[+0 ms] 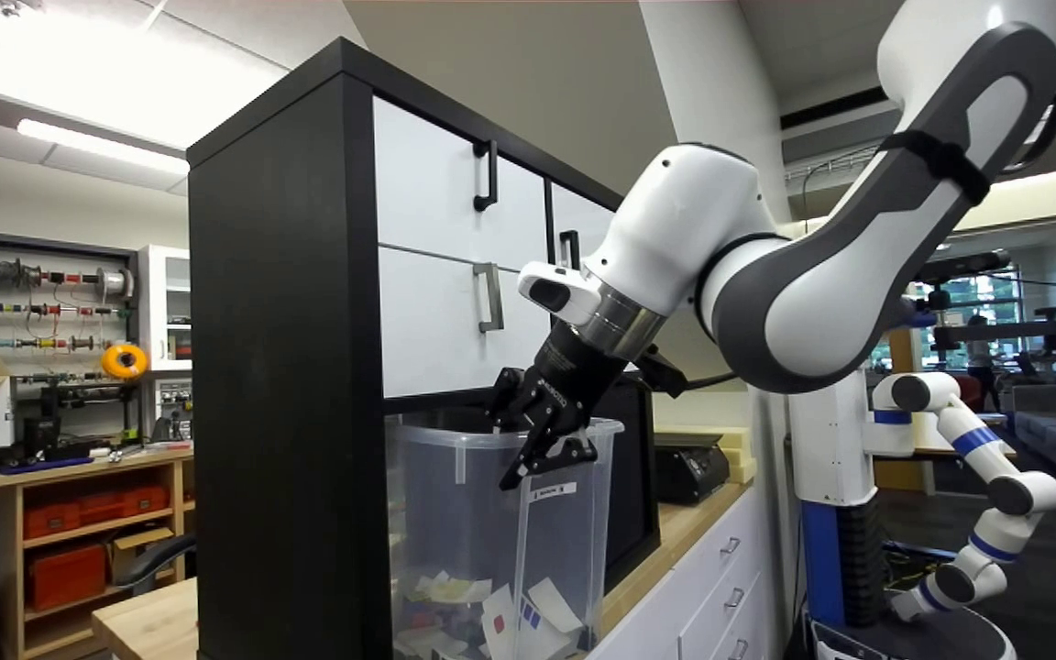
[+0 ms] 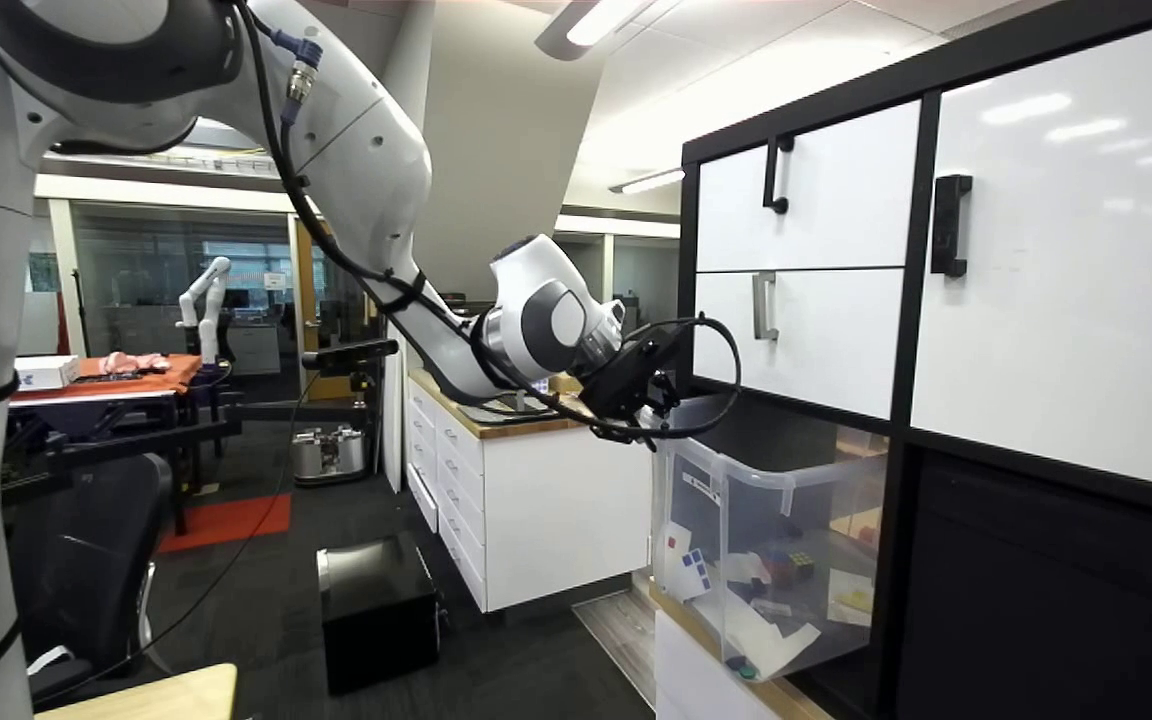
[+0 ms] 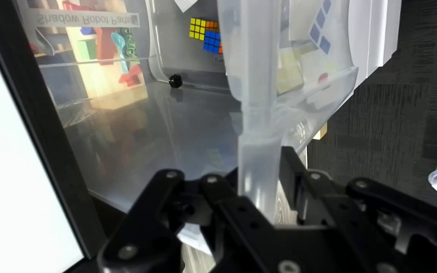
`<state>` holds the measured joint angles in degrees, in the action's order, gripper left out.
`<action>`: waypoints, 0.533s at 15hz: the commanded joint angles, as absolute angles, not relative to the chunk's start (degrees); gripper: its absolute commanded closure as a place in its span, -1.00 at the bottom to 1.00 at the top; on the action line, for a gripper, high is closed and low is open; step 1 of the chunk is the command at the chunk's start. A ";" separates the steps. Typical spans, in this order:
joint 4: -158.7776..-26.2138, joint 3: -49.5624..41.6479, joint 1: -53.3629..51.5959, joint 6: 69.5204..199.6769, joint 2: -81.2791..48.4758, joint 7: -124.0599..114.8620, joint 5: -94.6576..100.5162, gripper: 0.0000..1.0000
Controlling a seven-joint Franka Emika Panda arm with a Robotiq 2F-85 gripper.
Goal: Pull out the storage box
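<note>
Plastic storage box (image 1: 496, 527), rim (image 1: 459, 440) at 12 o'clock in an exterior view: my gripper (image 3: 260, 170) clasps it, jaws narrowed to its thickness, likely for outward pull.

In an exterior view: bin (image 1: 468, 522), lower ctr, smooth transl. plastic; papers (image 1: 554, 605), btm ctr, matt. Cabinet (image 1: 269, 394), ctr L, smooth matt. Counter (image 1: 675, 539), lower R, wood. Arm (image 1: 684, 220), upper R, glossy shell. Wrist view: gripper (image 3: 260, 172), lower ctr, matt; screws (image 3: 128, 251), shiny metal.
</note>
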<state>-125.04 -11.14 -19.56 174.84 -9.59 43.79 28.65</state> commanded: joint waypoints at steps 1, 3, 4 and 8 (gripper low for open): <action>-122.60 -13.29 -23.10 170.11 -6.17 39.11 34.63 0.92; -122.84 -13.22 -23.61 168.80 -6.06 37.59 37.20 0.92; -123.13 -13.14 -23.66 168.68 -6.12 37.05 38.25 0.92; -124.83 -13.09 -23.10 168.81 -6.80 35.67 41.46 0.92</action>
